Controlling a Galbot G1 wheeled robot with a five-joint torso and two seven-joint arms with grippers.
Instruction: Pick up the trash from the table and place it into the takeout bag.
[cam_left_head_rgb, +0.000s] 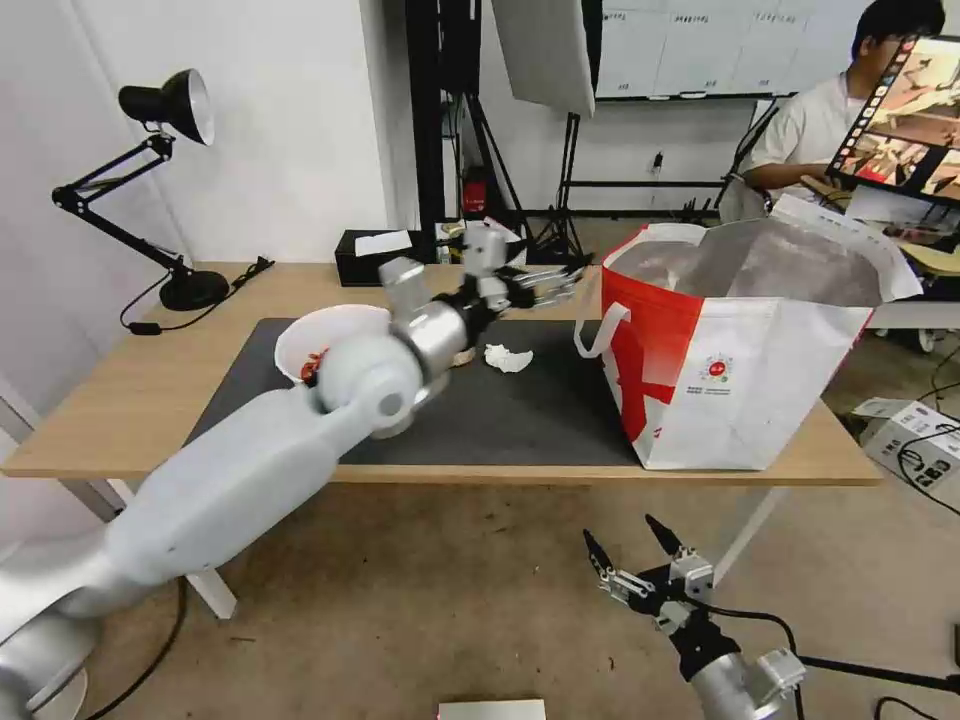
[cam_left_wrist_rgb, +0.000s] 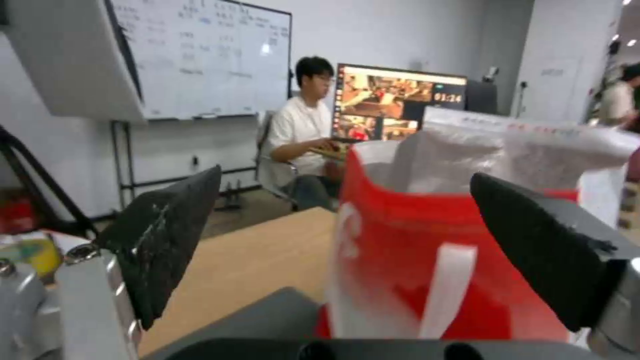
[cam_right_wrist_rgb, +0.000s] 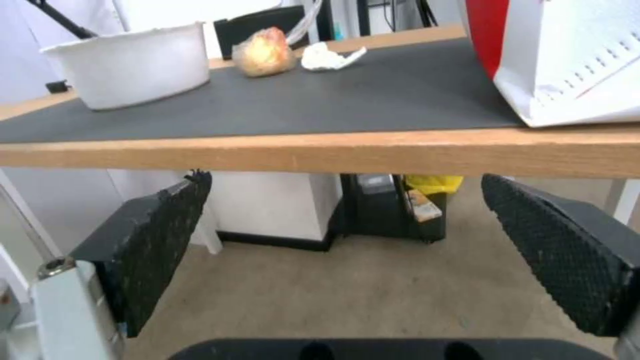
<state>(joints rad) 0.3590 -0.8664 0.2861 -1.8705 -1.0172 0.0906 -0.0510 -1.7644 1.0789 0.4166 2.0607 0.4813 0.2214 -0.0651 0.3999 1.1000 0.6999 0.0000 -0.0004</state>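
Left gripper (cam_left_head_rgb: 560, 283) raised over table (cam_left_head_rgb: 120, 400), jaws wide apart, holding nothing.

My left arm reaches across the mat (cam_left_head_rgb: 520, 410), its gripper level with the rim of the bag (cam_left_head_rgb: 740, 390) and just beside the red side panel. Bowl (cam_left_head_rgb: 330, 340) of shells sits at the mat's left end, partly behind my arm; tissue (cam_left_head_rgb: 507, 357) lies mid-mat; knotted bag (cam_right_wrist_rgb: 263, 52) rests between them. My right gripper (cam_left_head_rgb: 636, 555) hangs below the table edge, jaws spread, empty.
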